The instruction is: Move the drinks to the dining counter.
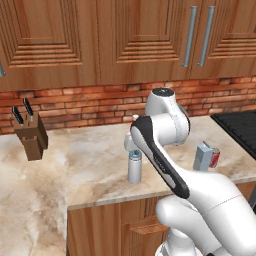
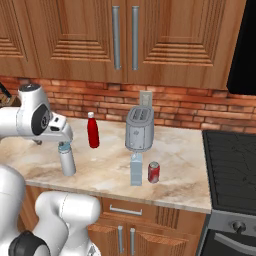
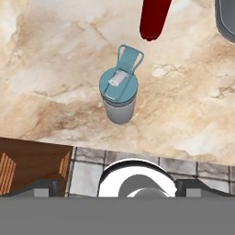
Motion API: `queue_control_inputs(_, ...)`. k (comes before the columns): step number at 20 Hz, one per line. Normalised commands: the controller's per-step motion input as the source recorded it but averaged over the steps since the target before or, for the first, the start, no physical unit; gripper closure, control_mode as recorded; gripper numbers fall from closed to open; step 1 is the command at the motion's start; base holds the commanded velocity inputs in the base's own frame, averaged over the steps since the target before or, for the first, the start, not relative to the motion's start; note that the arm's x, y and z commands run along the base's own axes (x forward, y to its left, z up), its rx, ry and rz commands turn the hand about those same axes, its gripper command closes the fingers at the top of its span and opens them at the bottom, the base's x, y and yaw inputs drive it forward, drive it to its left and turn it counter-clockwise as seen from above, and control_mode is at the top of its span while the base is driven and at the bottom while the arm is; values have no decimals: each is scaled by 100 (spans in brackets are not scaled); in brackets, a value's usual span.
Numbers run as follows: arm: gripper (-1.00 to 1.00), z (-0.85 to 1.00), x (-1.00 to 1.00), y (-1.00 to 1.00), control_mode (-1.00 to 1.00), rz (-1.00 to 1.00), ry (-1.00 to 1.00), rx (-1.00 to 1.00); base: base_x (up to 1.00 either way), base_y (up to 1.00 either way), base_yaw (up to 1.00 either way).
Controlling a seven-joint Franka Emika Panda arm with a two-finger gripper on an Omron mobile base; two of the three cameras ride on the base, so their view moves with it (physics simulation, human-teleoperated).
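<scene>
1. While the gripper (image 2: 62, 136) hangs just above the pale grey bottle (image 2: 66, 159), its jaws sit apart at the outer corners of the hand view, wide and holding nothing.
2. That smooth cylindrical bottle stands upright on the glossy marbled worktop (image 2: 100, 165) near its front edge, topped by a blue cap (image 3: 119, 85) with a loop handle.
3. Behind the grey bottle, toward the rough brick wall (image 2: 175, 112), stands the slim red bottle (image 2: 93, 130) with a white cap.
4. Well right of the grey bottle, the small red soda can (image 2: 153, 172) sits before the rounded silver toaster (image 2: 139, 129).
5. Far left of the grey bottle stands an angular wooden knife block (image 1: 31, 134).
</scene>
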Motion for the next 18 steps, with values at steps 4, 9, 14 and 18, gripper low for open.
queue_control_inputs(4, -100, -16, 5, 0, -100, 0, 0, 1, 0, 0, 0)
queue_control_inputs(9, -100, -11, 6, 0, -100, 0, 0, 0, 0, 0, 0)
queue_control_inputs(14, -100, -1, 28, 0, -100, 0, 0, 0, 0, 0, 0)
queue_control_inputs(18, -100, 0, 34, 0, -100, 0, 3, 0, 0, 0, 0)
